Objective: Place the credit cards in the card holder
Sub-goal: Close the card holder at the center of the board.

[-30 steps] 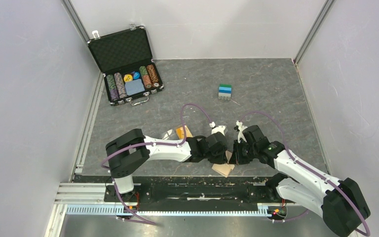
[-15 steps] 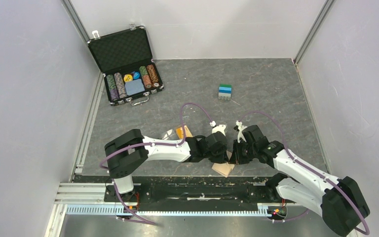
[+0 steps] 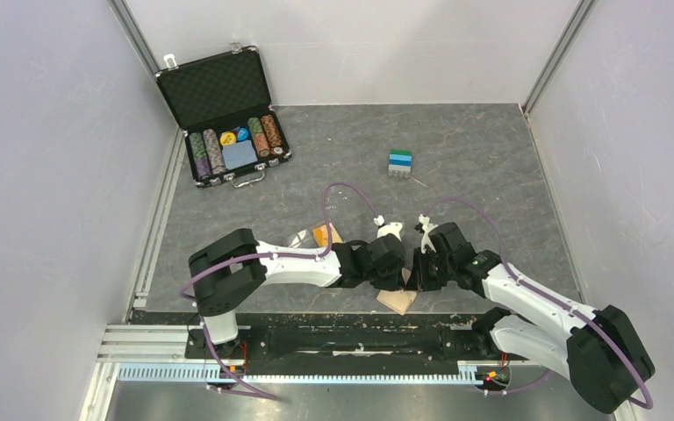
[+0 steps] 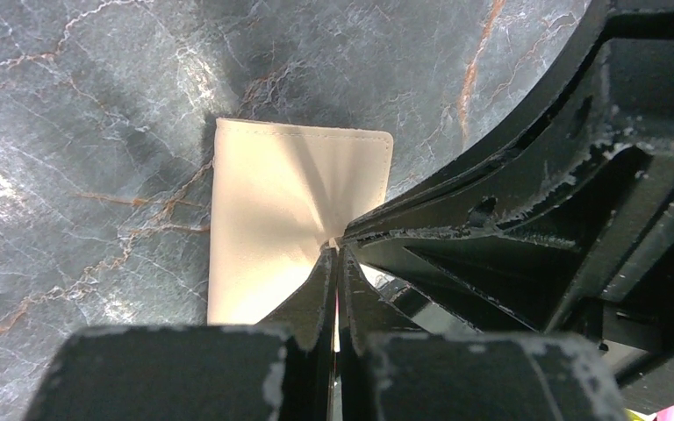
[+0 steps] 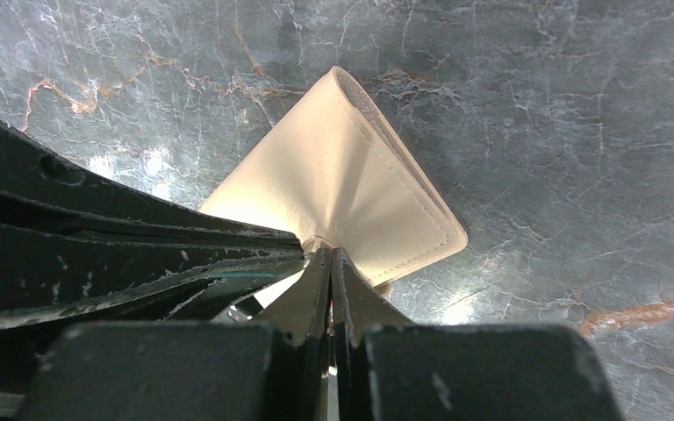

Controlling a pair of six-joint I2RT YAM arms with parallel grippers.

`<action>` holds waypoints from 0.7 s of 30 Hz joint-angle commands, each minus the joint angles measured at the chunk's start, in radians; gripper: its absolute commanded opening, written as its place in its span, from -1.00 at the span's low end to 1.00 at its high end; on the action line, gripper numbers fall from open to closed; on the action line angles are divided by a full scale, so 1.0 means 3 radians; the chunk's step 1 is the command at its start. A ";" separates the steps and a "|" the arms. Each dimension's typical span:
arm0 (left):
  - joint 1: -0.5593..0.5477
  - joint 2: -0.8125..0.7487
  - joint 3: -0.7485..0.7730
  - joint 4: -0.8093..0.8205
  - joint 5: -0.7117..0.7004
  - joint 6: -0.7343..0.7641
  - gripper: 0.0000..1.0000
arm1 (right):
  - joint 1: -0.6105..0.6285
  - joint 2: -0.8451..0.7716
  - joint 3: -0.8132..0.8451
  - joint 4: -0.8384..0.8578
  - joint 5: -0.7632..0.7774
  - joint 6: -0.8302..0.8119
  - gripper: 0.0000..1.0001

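The tan card holder (image 3: pixel 397 301) lies at the near edge of the table, between the two arms. My left gripper (image 3: pixel 401 274) and right gripper (image 3: pixel 415 272) meet tip to tip over it. In the left wrist view the left gripper (image 4: pixel 334 256) is shut, pinching the card holder (image 4: pixel 272 202), whose leather creases fan out from the tips. In the right wrist view the right gripper (image 5: pixel 326 256) is shut on the same card holder (image 5: pixel 364 184) in the same way. A small blue, green and white stack (image 3: pixel 400 162), possibly the credit cards, stands far back on the table.
An open black chip case (image 3: pixel 228 118) stands at the back left. A small orange box (image 3: pixel 322 234) and a clear-lidded box (image 3: pixel 302 239) lie behind the left arm. The table's front rail (image 3: pixel 342 338) runs just below the card holder.
The right arm has edged slightly left towards the left gripper. The card holder and the left arm have barely moved.
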 commanded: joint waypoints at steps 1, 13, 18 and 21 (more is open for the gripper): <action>-0.0031 0.0095 0.0084 0.0041 -0.0090 0.0104 -0.96 | 0.0029 0.0023 -0.0088 0.0142 0.0019 0.0042 -1.00; -0.0034 0.0199 -0.0065 0.0108 -0.0146 -0.0014 -0.95 | 0.0070 -0.0016 -0.0123 0.0076 0.0065 0.0052 -1.00; -0.0036 0.0049 -0.0152 0.0135 -0.0194 -0.0020 -0.95 | 0.0072 -0.0197 0.0028 -0.0077 0.0143 0.0071 -1.00; -0.0035 -0.0033 -0.0168 0.0094 -0.0244 -0.0015 -0.95 | 0.0070 -0.0232 0.0104 -0.0126 0.0126 0.0072 -1.00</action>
